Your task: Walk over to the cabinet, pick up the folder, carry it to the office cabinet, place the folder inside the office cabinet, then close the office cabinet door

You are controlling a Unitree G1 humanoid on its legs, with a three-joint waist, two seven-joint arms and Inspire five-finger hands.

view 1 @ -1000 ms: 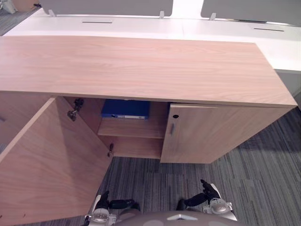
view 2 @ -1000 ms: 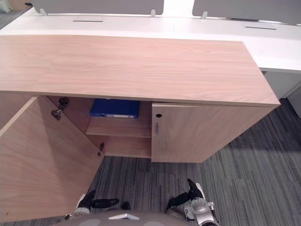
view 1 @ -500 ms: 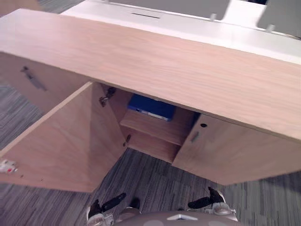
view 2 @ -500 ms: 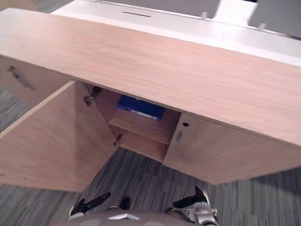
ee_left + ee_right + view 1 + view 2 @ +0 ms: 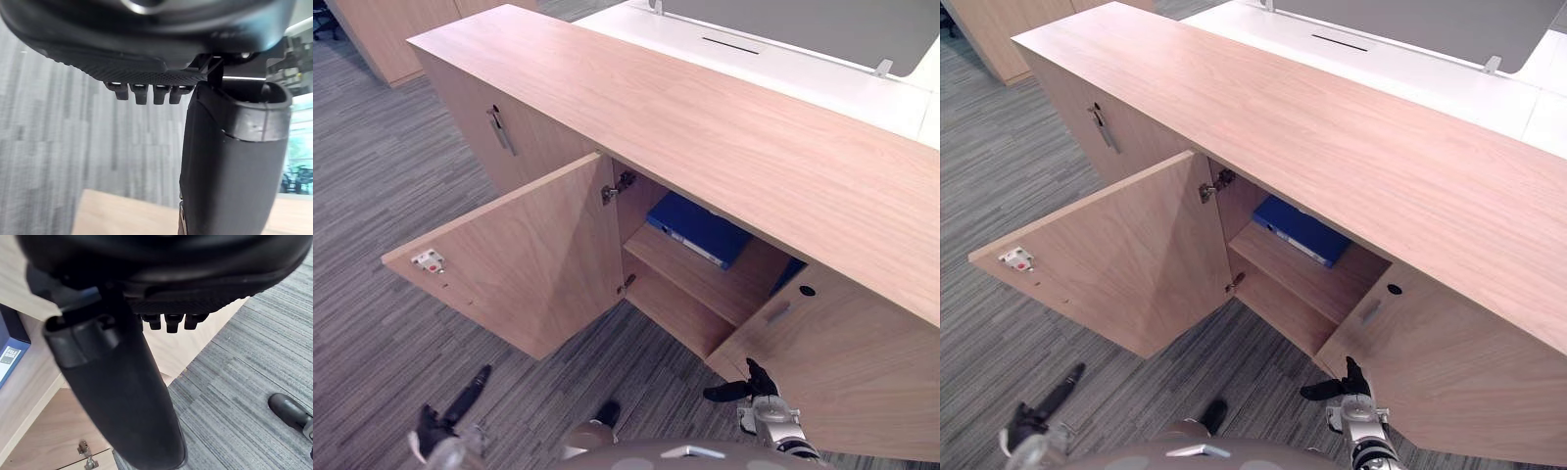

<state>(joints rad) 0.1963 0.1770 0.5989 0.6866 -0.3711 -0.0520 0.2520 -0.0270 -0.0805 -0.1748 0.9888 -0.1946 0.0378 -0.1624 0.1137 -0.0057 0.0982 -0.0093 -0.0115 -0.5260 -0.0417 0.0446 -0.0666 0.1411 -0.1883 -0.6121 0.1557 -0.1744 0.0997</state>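
Both my left hand and right hand hung slack and empty, folder flat on the cabinet shelf, so pushing the open door flat-palmed near its free edge seemed best.

An office, with storage and desks.
Grey striped carpet lies under the right hand. Just ahead of the hand stands a long wooden cabinet with a blue folder on its shelf. Beyond the cabinet are white desks with grey divider screens.
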